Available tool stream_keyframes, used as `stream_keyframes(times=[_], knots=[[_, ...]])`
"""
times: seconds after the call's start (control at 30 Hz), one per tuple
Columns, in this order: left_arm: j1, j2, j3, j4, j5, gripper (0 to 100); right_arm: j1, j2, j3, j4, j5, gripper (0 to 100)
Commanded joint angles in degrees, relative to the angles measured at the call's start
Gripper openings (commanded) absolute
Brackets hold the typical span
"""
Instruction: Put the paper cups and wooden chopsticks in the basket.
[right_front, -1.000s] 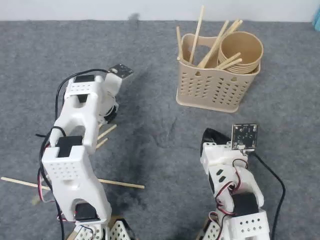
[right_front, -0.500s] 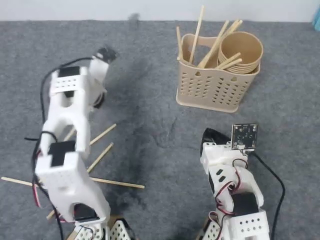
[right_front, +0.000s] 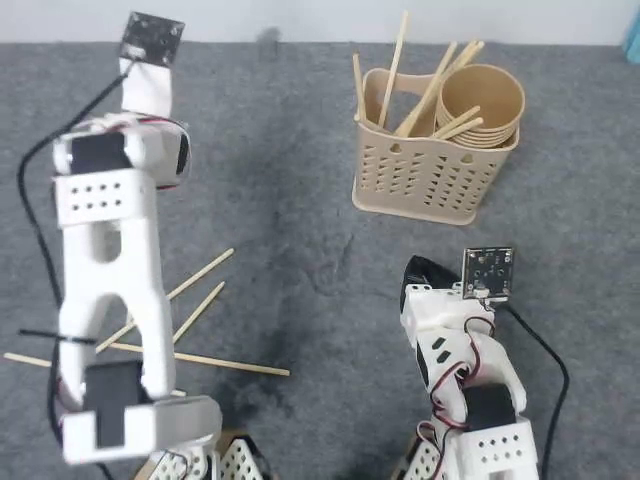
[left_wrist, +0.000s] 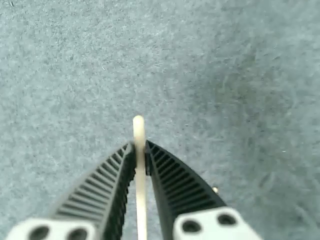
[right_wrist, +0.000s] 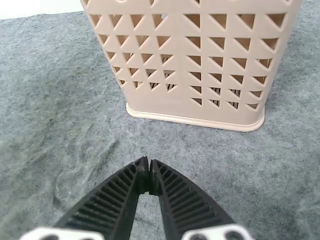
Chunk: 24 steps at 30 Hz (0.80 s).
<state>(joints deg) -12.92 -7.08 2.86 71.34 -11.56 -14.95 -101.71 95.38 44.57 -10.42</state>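
Swinging up and away from the loose chopsticks (right_front: 205, 268) on the mat (right_front: 300, 200), the left gripper (left_wrist: 139, 146) is clamping 1 chopstick (left_wrist: 138, 124), ready for carrying to the basket (right_front: 425, 180), well apart. Meanwhile the right gripper (right_wrist: 148, 169) is resting closed, empty.

Grey felt desk cover (right_front: 300, 160): spread under the whole working area, with a fibrous, matted surface.
Wrinkle (right_front: 335, 268): shallow creases in the cover near its middle.
White strip (right_front: 200, 18): plain, runs along the cover's far edge.
Teal object (right_front: 634, 38): cut off at the far right corner, kind cannot be told.
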Motion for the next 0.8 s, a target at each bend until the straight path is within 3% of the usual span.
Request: stream_keyframes(times=[0.0, 0.23, 0.37, 0.57, 0.63, 0.77], knots=[[2.29, -8.97, 8.48, -6.77, 1.41, 1, 0.22, 0.13, 1.23, 0.31, 0.97, 0.9], [3.16, -28.40, 31.87, -28.66, 2.11, 1, 0.22, 0.13, 1.23, 0.31, 0.97, 0.9], [6.24, -38.42, 37.85, -33.05, 5.80, 1, 0.13, 0.13, 1.23, 0.31, 0.97, 1.1], [16.53, -48.26, 38.99, -40.18, 13.98, 1, 0.13, 0.22, 1.23, 0.31, 0.97, 1.2], [20.22, -50.55, 40.04, -46.51, 18.81, 1, 0.13, 0.22, 1.23, 0.31, 0.97, 1.2], [26.73, -52.40, 43.03, -66.90, 23.74, 1, 0.13, 0.22, 1.23, 0.31, 0.97, 1.2]])
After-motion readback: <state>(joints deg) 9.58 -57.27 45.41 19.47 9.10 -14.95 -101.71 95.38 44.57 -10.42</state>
